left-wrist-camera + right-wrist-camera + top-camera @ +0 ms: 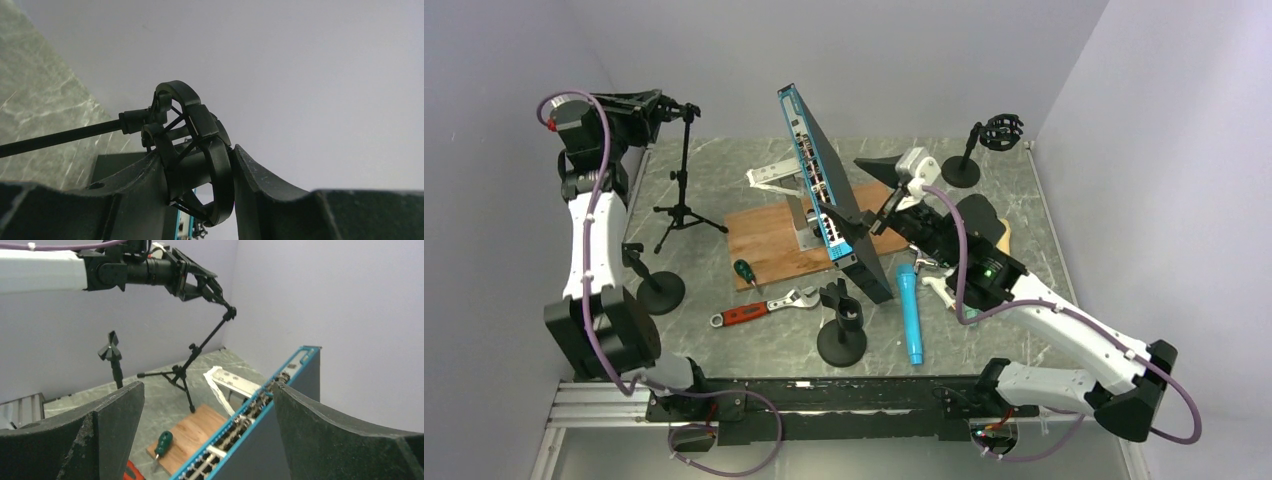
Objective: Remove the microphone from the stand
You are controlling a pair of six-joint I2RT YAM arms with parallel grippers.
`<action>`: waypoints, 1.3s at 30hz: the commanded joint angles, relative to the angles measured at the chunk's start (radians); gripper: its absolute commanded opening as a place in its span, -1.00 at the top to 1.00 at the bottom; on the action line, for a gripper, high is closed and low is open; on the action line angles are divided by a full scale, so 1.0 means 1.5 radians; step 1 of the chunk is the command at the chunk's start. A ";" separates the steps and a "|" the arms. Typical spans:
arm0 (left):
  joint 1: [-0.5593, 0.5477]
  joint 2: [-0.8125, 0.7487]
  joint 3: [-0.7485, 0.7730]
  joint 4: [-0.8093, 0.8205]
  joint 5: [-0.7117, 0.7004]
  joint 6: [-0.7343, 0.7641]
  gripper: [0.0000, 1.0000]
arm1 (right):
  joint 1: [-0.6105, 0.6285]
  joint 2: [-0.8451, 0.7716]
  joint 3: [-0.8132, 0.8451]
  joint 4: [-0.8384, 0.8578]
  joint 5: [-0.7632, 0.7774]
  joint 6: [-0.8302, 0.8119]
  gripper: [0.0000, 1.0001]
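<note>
1. Mic: a black, ring-caged head on the end of the stand's rod. It sits at the centre of the left wrist view and at the upper left of the top view. It is not yet off the stand.
2. Left gripper: fingers narrow, one pressed against each flank of the mic cage. The grip is judged to be set so the mic can be pulled off the rod.
3. Stand: a tripod at the upper left of the top view, feet on the table. Nothing braces it, so it may tip or drag under a pull.
4. Right gripper: fingers wide, holding nothing. It is raised right of centre in the top view, just beside the switch and well apart from the stand. Judged idle.
5. Switch: teal-edged, stood on edge over the board at the centre of the top view. It takes no part in the task.
6. Bystanders, lower centre of the top view: tube, wrench, screwdriver.
7. Writing: none can be read. The switch shows rows of ports, but no brand or label is legible in any view.
</note>
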 commanded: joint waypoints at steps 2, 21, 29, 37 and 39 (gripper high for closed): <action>0.026 0.102 0.109 0.249 0.070 -0.075 0.39 | -0.004 -0.054 -0.045 -0.031 0.058 -0.016 -1.00; 0.037 0.304 0.074 0.643 0.095 -0.193 0.47 | -0.013 -0.057 -0.089 -0.033 0.065 0.015 -1.00; 0.072 0.282 -0.100 0.842 0.131 -0.235 0.30 | -0.016 -0.056 -0.112 -0.026 0.048 0.040 -1.00; 0.098 0.182 -0.211 0.758 0.151 -0.175 -0.36 | -0.016 -0.058 -0.131 -0.005 0.038 0.072 -1.00; 0.104 0.159 -0.219 0.704 0.160 -0.148 -0.58 | -0.017 -0.060 -0.132 -0.004 0.037 0.075 -1.00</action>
